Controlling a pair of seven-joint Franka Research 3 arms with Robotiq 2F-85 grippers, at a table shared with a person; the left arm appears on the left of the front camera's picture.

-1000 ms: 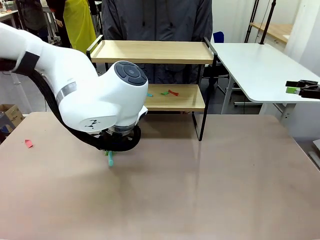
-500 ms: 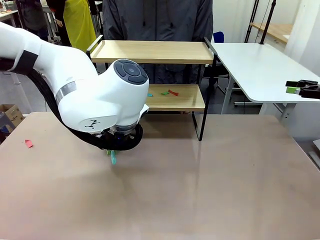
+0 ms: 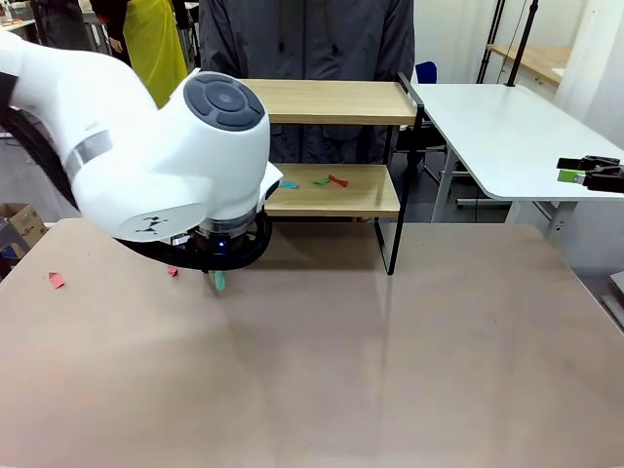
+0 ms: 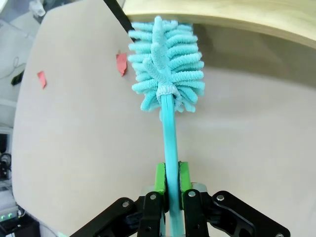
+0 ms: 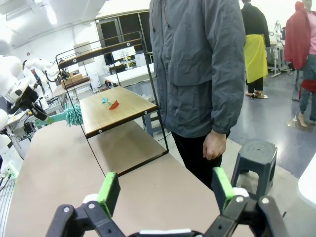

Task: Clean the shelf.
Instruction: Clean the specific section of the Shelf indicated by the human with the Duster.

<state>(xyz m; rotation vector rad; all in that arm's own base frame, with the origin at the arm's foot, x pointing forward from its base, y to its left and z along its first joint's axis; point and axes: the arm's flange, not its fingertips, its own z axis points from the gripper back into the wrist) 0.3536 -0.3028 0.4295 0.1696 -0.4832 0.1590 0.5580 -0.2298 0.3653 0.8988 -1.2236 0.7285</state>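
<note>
A person (image 3: 307,39) in a dark grey jacket stands just behind the shelf (image 3: 336,101), one hand (image 5: 214,146) hanging loose. A dark stool (image 5: 260,152) is beside them and a white table (image 3: 507,127) is off to the right. Two red scraps lie on the tan bench (image 3: 409,351): one scrap (image 3: 56,281) well to the left, the other scrap (image 3: 173,270) just beside my left arm (image 3: 166,166). The bulk of that arm stands between the front camera and the shelf's left half. My left pincer (image 4: 171,178) is clamped on the handle of a teal duster (image 4: 168,69), with the green pads pressed to either side of the stick. The duster's fluffy head is right at the front edge of the shelf's lower board, above the bench. My right pincer (image 5: 165,188) is spread wide, holding nothing, and faces the shelf from the side. The shelf sits at the far edge of the bench. It has two pale wooden boards in a thin black frame with raised side rails. The lower board carries a red scrap (image 3: 338,180), a green scrap (image 3: 321,181) and a teal scrap (image 3: 289,183). From the front, the left ends of both boards are hidden behind my arm, and the wrist covers my left pincer. I cannot tell whether the duster head touches the board.
</note>
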